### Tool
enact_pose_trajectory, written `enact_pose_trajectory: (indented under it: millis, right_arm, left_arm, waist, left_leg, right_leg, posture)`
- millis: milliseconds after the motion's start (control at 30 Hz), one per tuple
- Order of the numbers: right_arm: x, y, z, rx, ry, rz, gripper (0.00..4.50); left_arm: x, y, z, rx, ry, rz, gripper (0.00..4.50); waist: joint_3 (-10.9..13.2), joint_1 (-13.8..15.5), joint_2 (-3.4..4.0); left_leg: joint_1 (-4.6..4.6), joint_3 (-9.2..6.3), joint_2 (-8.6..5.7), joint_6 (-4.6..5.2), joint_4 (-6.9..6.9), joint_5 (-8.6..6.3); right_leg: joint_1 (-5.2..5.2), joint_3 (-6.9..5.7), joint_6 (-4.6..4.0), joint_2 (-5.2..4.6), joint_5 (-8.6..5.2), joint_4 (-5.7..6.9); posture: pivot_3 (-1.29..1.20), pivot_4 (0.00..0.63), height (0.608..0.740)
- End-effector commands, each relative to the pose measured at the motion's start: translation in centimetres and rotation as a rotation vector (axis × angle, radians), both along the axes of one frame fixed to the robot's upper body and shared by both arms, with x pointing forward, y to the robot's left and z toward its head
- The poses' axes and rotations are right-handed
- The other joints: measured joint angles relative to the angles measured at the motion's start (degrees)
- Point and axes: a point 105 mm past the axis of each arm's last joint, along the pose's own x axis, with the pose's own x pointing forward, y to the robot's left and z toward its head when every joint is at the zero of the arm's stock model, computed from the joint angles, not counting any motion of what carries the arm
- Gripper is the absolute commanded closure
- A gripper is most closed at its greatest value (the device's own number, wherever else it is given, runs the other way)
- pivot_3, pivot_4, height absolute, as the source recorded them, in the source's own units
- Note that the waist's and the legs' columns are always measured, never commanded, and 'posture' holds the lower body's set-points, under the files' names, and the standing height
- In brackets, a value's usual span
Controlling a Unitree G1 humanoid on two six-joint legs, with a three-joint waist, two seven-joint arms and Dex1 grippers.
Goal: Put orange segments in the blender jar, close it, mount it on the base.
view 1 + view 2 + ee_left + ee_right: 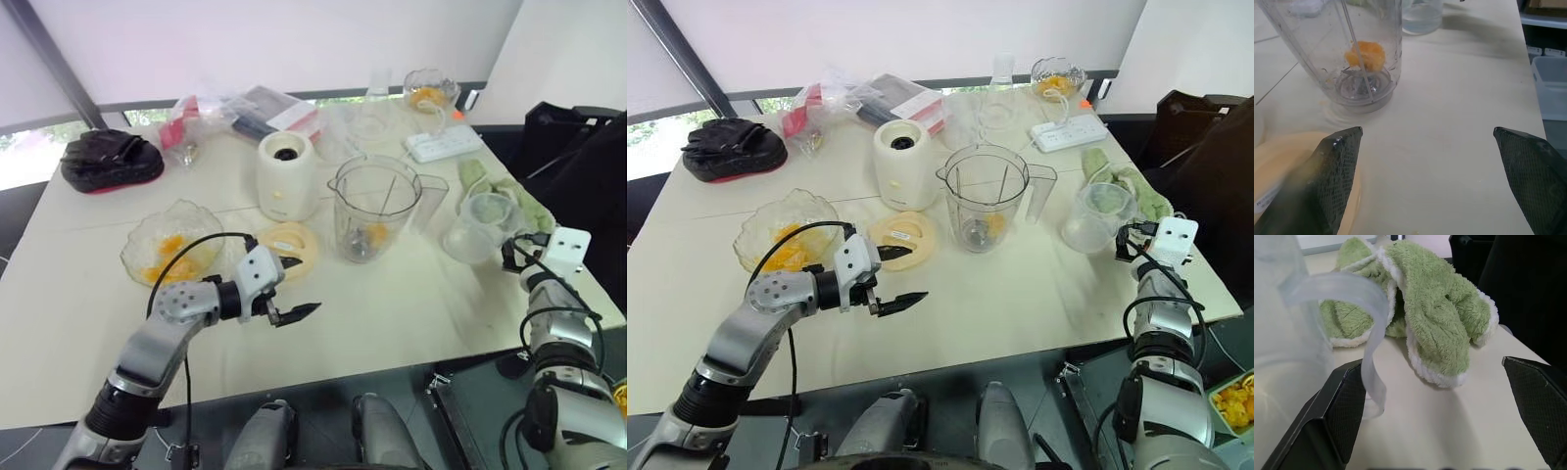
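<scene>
Cream table (411, 313), left to right: segments (162, 257) left in bowl (174, 240); left hand (290, 313) wide, empty, near lid (290, 245); base (286, 176) mid-table; jar (372, 208) unlidded, unmounted, one segment inside; right hand (1435, 411) wide, empty, right edge.

Bare table (392, 313) before blender jar (374, 208), lid (292, 245) and base (286, 176) crowding its left

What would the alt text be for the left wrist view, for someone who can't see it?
The left hand, open and empty, hovers above a pale table facing the clear blender jar, which stands upright with one orange segment by the blades. A cream round lid lies beside one finger.
</scene>
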Motion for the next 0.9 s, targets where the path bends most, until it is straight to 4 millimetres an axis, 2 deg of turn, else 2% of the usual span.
enact_pose_trajectory:
  millis: [33, 267, 300, 367, 600, 633, 900]
  right_arm:
    - [0.57, -0.80, 2.38, -0.041, -0.062, -0.015, 0.00]
    - [0.93, -0.99, 2.61, -0.038, -0.064, -0.019, 0.00]
    - [0.96, -1.03, 2.58, -0.035, -0.063, -0.019, 0.25]
    - [1.03, -1.06, 2.56, -0.032, -0.062, -0.018, 0.79]
    - [1.24, -0.86, 2.52, -0.028, -0.066, -0.010, 4.30]
    - [1.21, -0.86, 2.49, -0.027, -0.067, -0.010, 4.41]
    - [0.68, -0.48, 1.86, -0.020, -0.090, -0.004, 4.41]
  left_arm:
    - [-0.29, -0.15, 1.10, -0.011, -0.044, -0.014, 0.03]
    - [-0.21, -0.18, 1.06, -0.006, -0.049, -0.013, 0.03]
    - [-0.18, -0.22, 1.06, -0.005, -0.051, -0.014, 0.01]
    - [-0.12, -0.26, 1.08, -0.005, -0.054, -0.013, 0.00]
    - [0.03, -0.19, 1.05, 0.001, -0.060, -0.013, 0.00]
    - [0.04, -0.20, 1.06, 0.001, -0.062, -0.013, 0.00]
    - [0.22, -0.06, 1.06, 0.005, -0.067, -0.014, 0.00]
  waist:
    - [0.00, -0.03, 0.00]
    - [0.00, -0.04, 0.00]
    - [0.00, -0.04, 0.00]
    - [0.00, -0.05, 0.00]
    - [0.00, 0.14, 0.00]
    - [0.00, 0.08, 0.00]
    - [0.01, 0.12, 0.00]
  left_leg:
    - [0.00, 0.00, 0.00, 0.00, 0.00, 0.00]
    - [-0.01, 0.00, 0.00, -0.02, -0.02, 0.01]
    - [-0.01, 0.00, 0.00, -0.02, -0.02, 0.01]
    - [-0.01, 0.00, 0.00, -0.02, -0.03, 0.01]
    - [-0.03, 0.00, 0.00, -0.05, -0.04, 0.03]
    - [-0.03, 0.00, 0.00, -0.09, -0.05, 0.05]
    - [-0.03, 0.00, 0.01, -0.09, -0.08, 0.05]
  right_leg:
    - [0.00, 0.00, 0.00, 0.00, 0.00, -0.01]
    - [0.00, 0.00, 0.00, 0.00, 0.00, -0.05]
    - [0.00, 0.00, 0.00, 0.00, 0.00, -0.05]
    - [0.00, 0.00, 0.00, 0.00, 0.00, -0.06]
    - [0.00, 0.00, 0.00, 0.00, 0.00, -0.12]
    - [0.00, 0.00, 0.00, 0.00, 0.00, -0.13]
    - [0.01, 0.00, 0.00, 0.01, 0.00, -0.21]
  posture:
    - [0.00, 0.150, 0.740]
    - [0.00, 0.150, 0.740]
    - [0.00, 0.150, 0.740]
    - [0.00, 0.150, 0.740]
    - [0.00, 0.150, 0.740]
    - [0.00, 0.150, 0.740]
    - [0.00, 0.150, 0.740]
